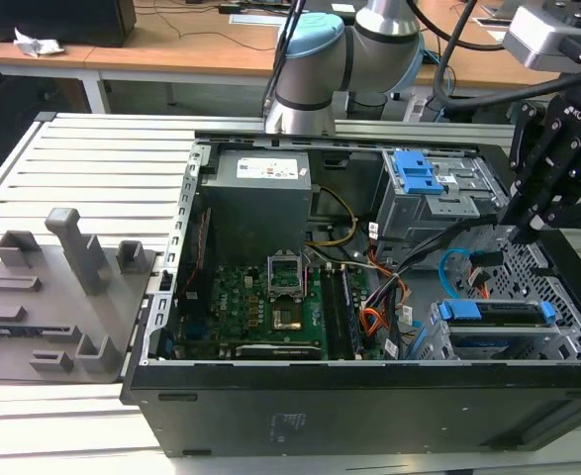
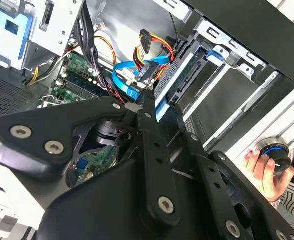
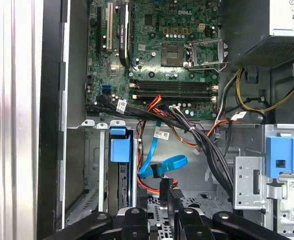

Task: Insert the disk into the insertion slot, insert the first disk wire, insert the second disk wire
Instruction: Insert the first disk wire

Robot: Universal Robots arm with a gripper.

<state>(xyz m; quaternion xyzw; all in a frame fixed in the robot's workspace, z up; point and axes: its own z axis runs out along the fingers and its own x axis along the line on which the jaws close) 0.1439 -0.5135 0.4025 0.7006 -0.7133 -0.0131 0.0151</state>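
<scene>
Gripper [image 3: 167,189] above the open computer case [image 1: 369,401], toward the exterior view's right. Fingers [image 2: 148,117] stood close together. They held nothing; the black plug at the end of the light-blue cable [image 3: 163,164] lay below and beside the fingertips, clear of them.

The cable curled in a loop just beyond the fingertips. The red-orange wire [image 3: 149,186] ran under that loop, just beside the fingertips; its ends could not be made out.

Beside the cables, the disk [image 3: 119,150] sat inside the insertion slot [image 3: 94,165], seen edge-on with its blue caddy facing outward. In the exterior view the disk [image 1: 493,313] lay level in the low bay, near the case's front corner.

Further out:
- black cable bundle [image 3: 207,150] crossed between the slot and the motherboard [image 3: 157,50]
- taller drive cage [image 1: 419,183] with blue latches stood behind the gripper
- power supply [image 1: 260,193] sat at the far wall of the case

Outside the case, a person's hand [image 2: 262,172] rested at a round knob [image 2: 278,156]. A grey fixture tray [image 1: 52,297] lay on the slatted table [image 1: 102,158] at the exterior view's left.
</scene>
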